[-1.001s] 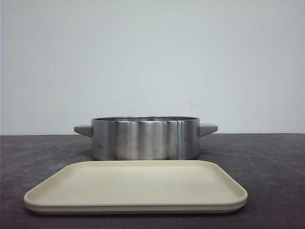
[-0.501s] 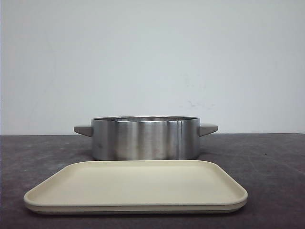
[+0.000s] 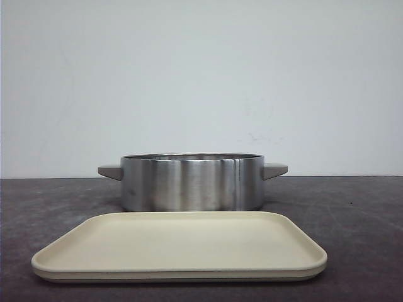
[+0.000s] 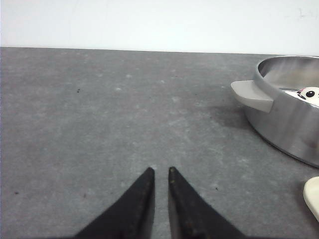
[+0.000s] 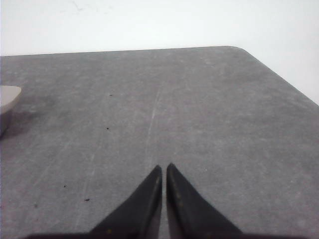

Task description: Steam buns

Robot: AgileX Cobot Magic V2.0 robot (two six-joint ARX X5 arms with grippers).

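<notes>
One white panda-faced bun (image 4: 310,94), partly visible inside the steel pot (image 4: 286,117).

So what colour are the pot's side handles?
Grey-beige handles on the steel pot; clearest in the left wrist view.

1. We count one stainless steel pot (image 3: 192,182), standing on the table (image 3: 359,214).
2. We count two grey handles on it, one on the left (image 3: 109,171) and one on the right (image 3: 275,170).
3. We count one cream tray (image 3: 179,245) in front of the pot.
4. We can count only one panda-faced bun (image 4: 309,94), seen in part inside the pot from the left wrist view; the pot wall hides any others.
5. We count two grippers, the left gripper (image 4: 160,172) and the right gripper (image 5: 164,168), each with two black fingers.
</notes>
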